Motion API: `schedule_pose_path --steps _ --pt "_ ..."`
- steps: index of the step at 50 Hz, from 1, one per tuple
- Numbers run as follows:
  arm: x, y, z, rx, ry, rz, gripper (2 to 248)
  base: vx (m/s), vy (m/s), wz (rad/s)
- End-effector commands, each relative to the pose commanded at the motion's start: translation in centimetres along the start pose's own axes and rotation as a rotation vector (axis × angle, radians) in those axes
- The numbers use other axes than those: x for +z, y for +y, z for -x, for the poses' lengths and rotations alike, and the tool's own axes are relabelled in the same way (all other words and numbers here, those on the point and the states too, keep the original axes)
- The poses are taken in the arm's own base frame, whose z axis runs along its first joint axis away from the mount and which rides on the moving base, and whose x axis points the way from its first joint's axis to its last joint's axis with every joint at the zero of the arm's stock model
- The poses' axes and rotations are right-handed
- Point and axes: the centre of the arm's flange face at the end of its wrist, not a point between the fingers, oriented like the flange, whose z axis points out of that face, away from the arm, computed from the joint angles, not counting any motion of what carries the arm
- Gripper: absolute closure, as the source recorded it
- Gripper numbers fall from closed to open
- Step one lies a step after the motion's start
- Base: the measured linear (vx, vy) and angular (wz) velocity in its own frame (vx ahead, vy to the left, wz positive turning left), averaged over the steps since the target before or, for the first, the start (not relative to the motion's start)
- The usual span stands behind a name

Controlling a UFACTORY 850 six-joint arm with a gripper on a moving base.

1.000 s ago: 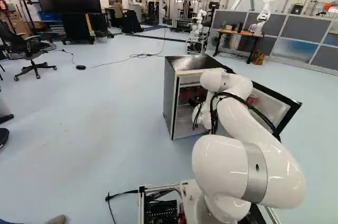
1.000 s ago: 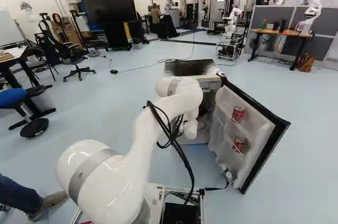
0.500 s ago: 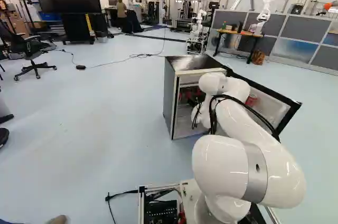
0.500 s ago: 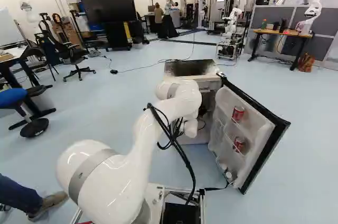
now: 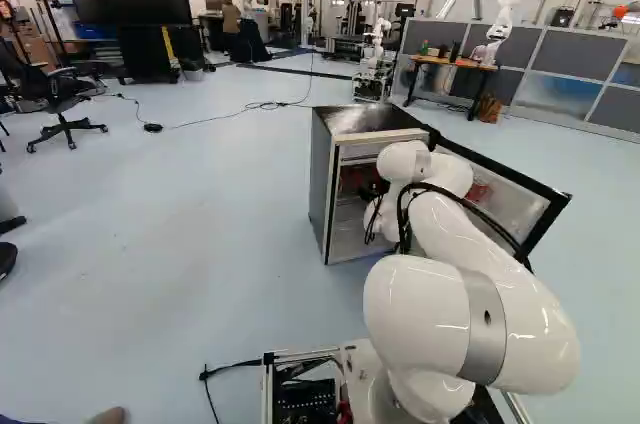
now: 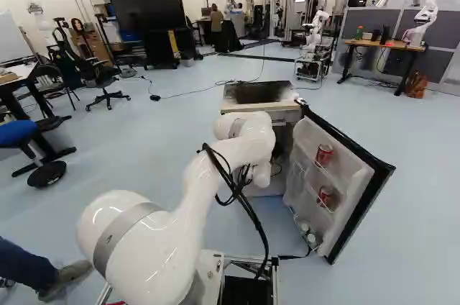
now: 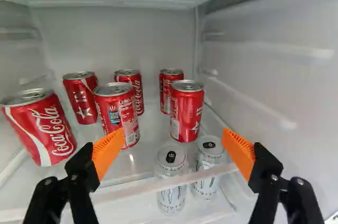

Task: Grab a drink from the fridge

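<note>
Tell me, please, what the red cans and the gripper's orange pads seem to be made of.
The red cans look like thin metal, probably aluminium, with glossy paint: their lids are bare and silvery. The orange pads look matte and finely ribbed, perhaps rubber or flexible plastic.

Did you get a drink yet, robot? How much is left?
No drink yet. The fridge door is open and the gripper is inside the fridge, so that part looks done. In hand: nothing; the fingers stand open, with red cans ahead. Left to do: close on one can, then bring it out.
</note>
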Motion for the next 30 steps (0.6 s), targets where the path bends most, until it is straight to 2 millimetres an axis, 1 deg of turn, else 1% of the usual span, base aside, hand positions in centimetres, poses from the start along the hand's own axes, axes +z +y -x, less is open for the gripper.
schedule_pose_path --steps 14,24,30 --pt "1.1 0.2 0.5 -0.008 0.029 0.001 3 0.000 0.000 0.000" --pt "1.6 0.3 -0.3 -0.012 0.041 0.000 3 0.000 0.000 0.000" --pt "1.8 0.3 -0.5 -0.014 0.048 -0.001 3 0.000 0.000 0.000"
